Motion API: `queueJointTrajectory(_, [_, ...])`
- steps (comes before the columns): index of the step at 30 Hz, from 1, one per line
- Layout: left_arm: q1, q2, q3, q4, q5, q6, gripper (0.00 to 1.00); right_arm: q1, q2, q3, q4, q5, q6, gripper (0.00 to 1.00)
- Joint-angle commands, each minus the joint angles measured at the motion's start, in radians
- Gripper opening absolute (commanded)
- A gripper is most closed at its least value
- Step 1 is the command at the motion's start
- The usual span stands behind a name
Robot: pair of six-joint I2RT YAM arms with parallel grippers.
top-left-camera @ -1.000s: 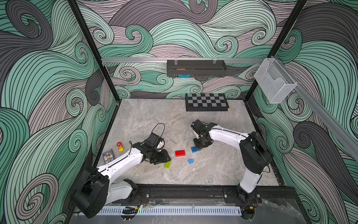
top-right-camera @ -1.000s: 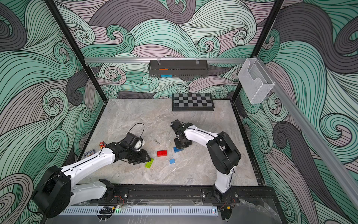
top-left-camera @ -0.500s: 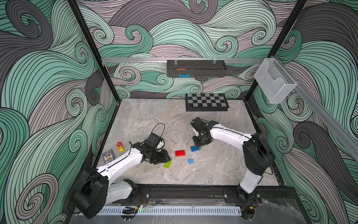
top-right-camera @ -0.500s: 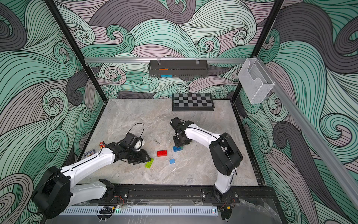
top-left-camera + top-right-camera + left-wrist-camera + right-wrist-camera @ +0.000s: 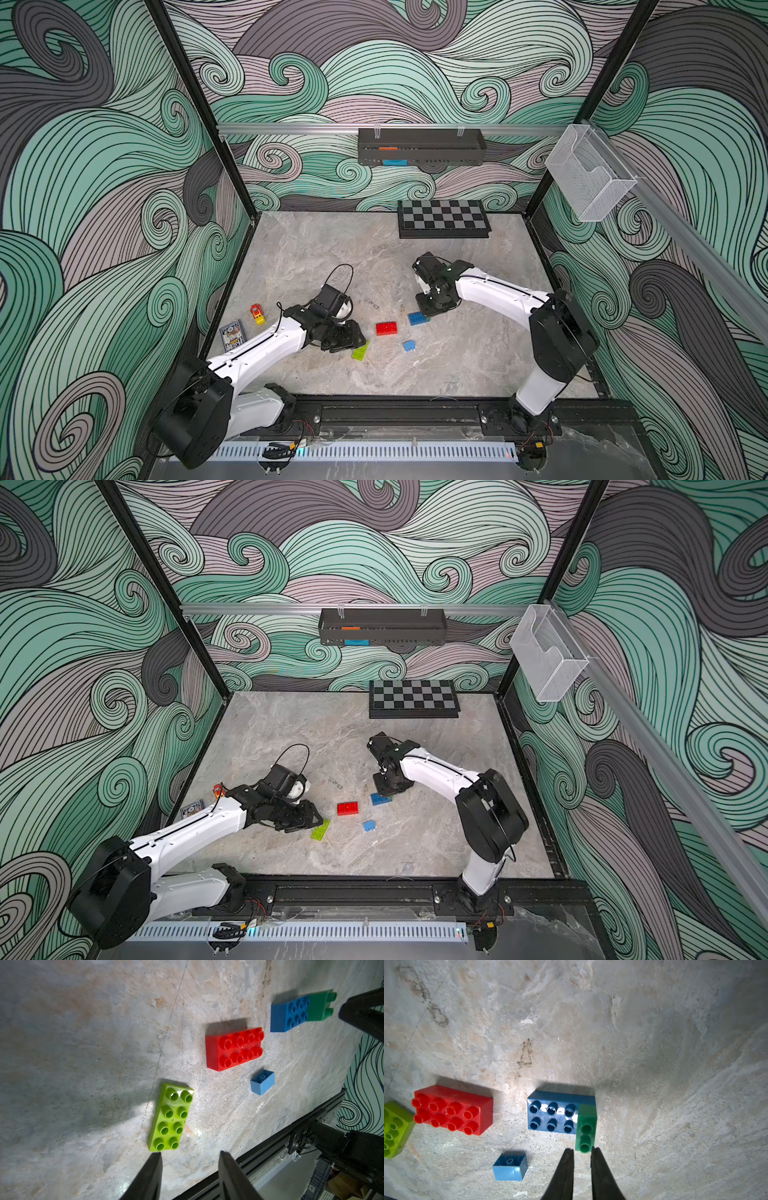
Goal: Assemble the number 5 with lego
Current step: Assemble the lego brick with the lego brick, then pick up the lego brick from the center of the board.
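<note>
Loose lego lies on the grey marbled table. A lime green long brick lies just beyond my left gripper, which is open and empty. The red brick lies beside the dark blue brick. A small dark green brick sits on one end of the dark blue one, overhanging its edge. The tiny light blue brick lies alone. My right gripper is shut and empty, tips just short of the dark green brick.
A red-and-yellow toy car and a patterned card box lie near the left wall. A chessboard rests against the back wall under a black wall tray. The black front rail borders the table.
The right arm's elbow has swung slightly outward while its gripper stayed by the dark blue brick's end. The left arm and all bricks have not moved.
</note>
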Motion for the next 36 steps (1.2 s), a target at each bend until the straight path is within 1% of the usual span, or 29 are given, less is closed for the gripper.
queueJointTrajectory(1, [-0.011,-0.026,0.004,-0.021,-0.010,0.011,0.48,-0.002,0.020,-0.019,0.008,-0.010,0.003,0.18])
queueJointTrajectory(7, [-0.012,-0.029,0.003,-0.021,-0.012,0.009,0.48,-0.001,0.018,-0.025,0.008,-0.014,0.001,0.17])
queueJointTrajectory(10, [-0.014,-0.031,0.005,-0.023,-0.012,0.009,0.48,-0.002,0.000,-0.025,0.008,-0.013,0.001,0.19])
queueJointTrajectory(13, [-0.015,-0.033,0.010,-0.030,-0.015,0.011,0.49,-0.002,-0.045,-0.027,0.002,-0.010,0.003,0.26])
queueJointTrajectory(15, [-0.022,-0.034,0.024,-0.040,-0.017,0.016,0.49,-0.002,-0.088,-0.031,-0.010,-0.010,0.006,0.34])
queueJointTrajectory(18, [-0.043,-0.028,0.053,-0.062,-0.024,0.033,0.50,-0.002,-0.163,-0.057,-0.023,-0.014,0.006,0.40])
queueJointTrajectory(20, [-0.061,-0.013,0.083,-0.077,-0.028,0.041,0.51,-0.003,-0.228,-0.096,-0.022,-0.027,0.015,0.42])
queueJointTrajectory(25, [-0.153,0.070,0.166,-0.089,-0.045,0.037,0.55,-0.004,-0.386,-0.222,-0.013,-0.101,0.036,0.46])
queueJointTrajectory(29, [-0.247,0.182,0.260,-0.106,-0.073,0.037,0.57,-0.008,-0.521,-0.338,0.008,-0.148,0.061,0.48])
queueJointTrajectory(33, [-0.303,0.296,0.340,-0.134,-0.087,0.048,0.59,-0.009,-0.627,-0.461,0.080,-0.241,0.100,0.50])
queueJointTrajectory(36, [-0.333,0.378,0.405,-0.164,-0.089,0.053,0.60,-0.008,-0.678,-0.514,0.086,-0.240,0.126,0.50])
